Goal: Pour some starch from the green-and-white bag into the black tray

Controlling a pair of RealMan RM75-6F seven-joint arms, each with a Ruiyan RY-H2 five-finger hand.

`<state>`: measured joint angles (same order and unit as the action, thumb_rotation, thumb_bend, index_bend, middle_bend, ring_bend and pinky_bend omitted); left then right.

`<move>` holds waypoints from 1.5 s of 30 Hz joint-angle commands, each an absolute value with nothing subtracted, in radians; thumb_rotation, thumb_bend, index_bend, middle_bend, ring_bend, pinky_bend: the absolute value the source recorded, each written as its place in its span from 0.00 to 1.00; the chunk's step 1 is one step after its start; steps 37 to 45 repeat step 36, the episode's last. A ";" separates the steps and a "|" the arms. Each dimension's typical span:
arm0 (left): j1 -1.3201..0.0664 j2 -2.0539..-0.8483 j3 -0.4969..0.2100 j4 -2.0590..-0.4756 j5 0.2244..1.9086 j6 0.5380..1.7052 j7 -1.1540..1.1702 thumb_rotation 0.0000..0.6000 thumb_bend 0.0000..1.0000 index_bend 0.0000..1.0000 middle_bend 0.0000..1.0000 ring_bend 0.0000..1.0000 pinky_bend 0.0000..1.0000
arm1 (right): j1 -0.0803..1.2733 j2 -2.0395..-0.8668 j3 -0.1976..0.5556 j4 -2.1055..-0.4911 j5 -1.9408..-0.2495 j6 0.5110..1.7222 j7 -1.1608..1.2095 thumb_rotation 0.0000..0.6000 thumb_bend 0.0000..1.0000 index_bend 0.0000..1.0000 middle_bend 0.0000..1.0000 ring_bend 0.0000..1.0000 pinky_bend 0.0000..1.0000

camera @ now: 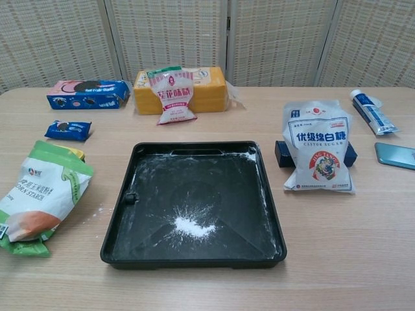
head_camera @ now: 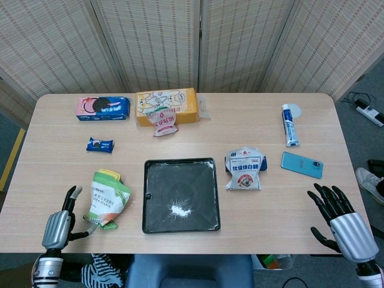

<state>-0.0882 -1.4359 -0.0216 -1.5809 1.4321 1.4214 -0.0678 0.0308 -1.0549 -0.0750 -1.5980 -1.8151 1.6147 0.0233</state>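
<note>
Black tray (head_camera: 181,195) sits mid-table (head_camera: 60,126) near the front edge, w/ a small white heap of starch (camera: 192,227) on its floor, front of center, plus white dust smeared over the floor and back rim. Green-and-white bag (head_camera: 108,198) lies flat just left of the tray, not touching it, label up, top end pointing away from the robot. Left hand (head_camera: 59,227) is further left of the tray, beside the bag's lower end, fingers spread, holding nothing; one fingertip comes v. close to the bag's bottom corner, can't tell if it touches. Right hand (head_camera: 341,217) is well right of the tray at the table's front right corner, fingers apart, empty. Just right of the tray: white sugar bag (camera: 316,154) leaning on a dark box. Behind the tray: yellow box (head_camera: 166,105) w/ a small pink-and-white packet (camera: 172,94) propped against it.
</note>
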 commanded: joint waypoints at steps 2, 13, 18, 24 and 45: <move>-0.064 -1.239 0.060 -1.692 1.557 1.453 -0.188 1.00 0.15 0.00 0.00 0.75 0.81 | 0.033 -1.057 -0.075 -1.600 -1.813 1.608 0.018 1.00 0.31 0.00 0.00 0.00 0.00; -0.028 -1.172 0.101 -1.525 1.654 1.535 -0.223 1.00 0.15 0.00 0.00 0.06 0.23 | 0.044 -1.062 -0.062 -1.611 -1.774 1.568 -0.004 1.00 0.31 0.00 0.00 0.00 0.00; -0.033 -1.140 0.122 -1.526 1.578 1.425 -0.112 1.00 0.15 0.00 0.00 0.00 0.00 | 0.046 -1.065 -0.045 -1.617 -1.732 1.553 -0.022 1.00 0.31 0.00 0.00 0.00 0.00; -0.022 -1.139 0.109 -1.541 1.550 1.432 -0.002 1.00 0.15 0.00 0.00 0.00 0.00 | 0.036 -1.078 -0.015 -1.628 -1.673 1.558 -0.079 1.00 0.31 0.00 0.00 0.00 0.00; -0.003 -1.168 0.080 -1.549 1.560 1.493 0.031 1.00 0.15 0.00 0.00 0.00 0.00 | 0.033 -1.074 -0.022 -1.640 -1.682 1.557 -0.079 1.00 0.31 0.00 0.00 0.00 0.00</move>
